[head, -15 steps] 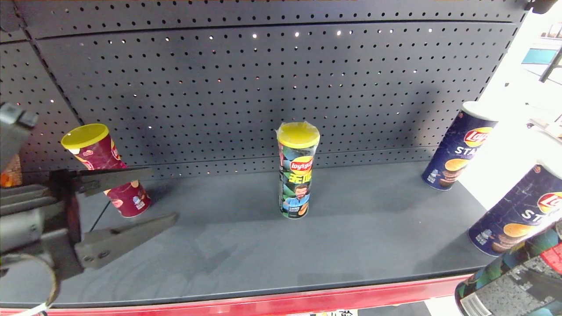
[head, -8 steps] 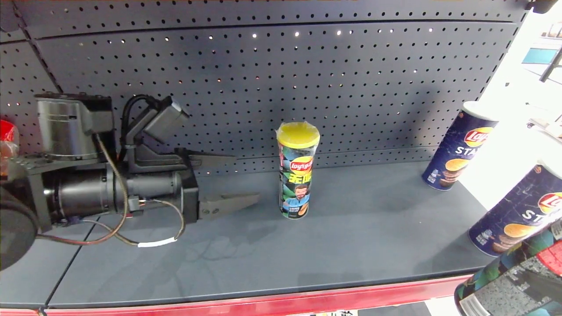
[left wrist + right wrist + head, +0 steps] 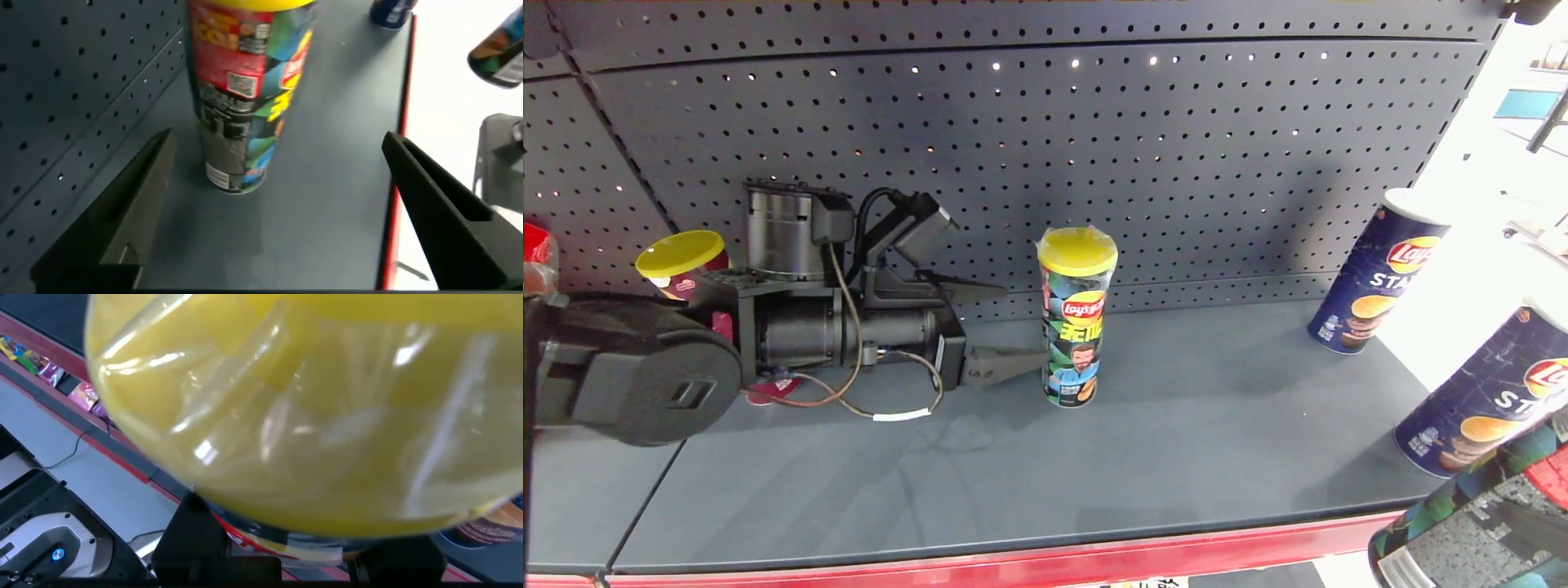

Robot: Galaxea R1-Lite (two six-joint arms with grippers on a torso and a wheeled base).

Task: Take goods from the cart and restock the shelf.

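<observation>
1. As the left gripper (image 3: pixel 1023 322) lies level over the shelf (image 3: pixel 1176 457), its fingers (image 3: pixel 131 212) are spread wide with nothing between them. One is toward the pegboard (image 3: pixel 1176 147) and the other toward the shelf's front edge.
2. The green can (image 3: pixel 1076 327), with its yellow lid, stands upright on the shelf just beyond those fingertips. The front fingertip is next to the lower part of the can, though I cannot tell whether it touches.
3. The can's long axis is vertical and the gripper points at it horizontally from the robot's left. The fingers therefore stand crosswise to the can, one either side of the line it stands on.
4. My judgement is that a short push farther to the right would bring the can's body between the fingers. They would then close on its lower half, where an off-centre squeeze could tip so tall a tube.
5. The left arm is much the nearer to this can. The right gripper (image 3: pixel 290 555) is low at the robot's right, in front of the shelf edge. It appears clamped on a held can (image 3: pixel 1462 523) whose yellow lid faces the wrist camera.
6. Farther out, a maroon can (image 3: pixel 682 255) leans by the pegboard behind the left arm. A rear blue can (image 3: pixel 1372 282) and a front blue can (image 3: pixel 1478 400) stand at the shelf's right end.
</observation>
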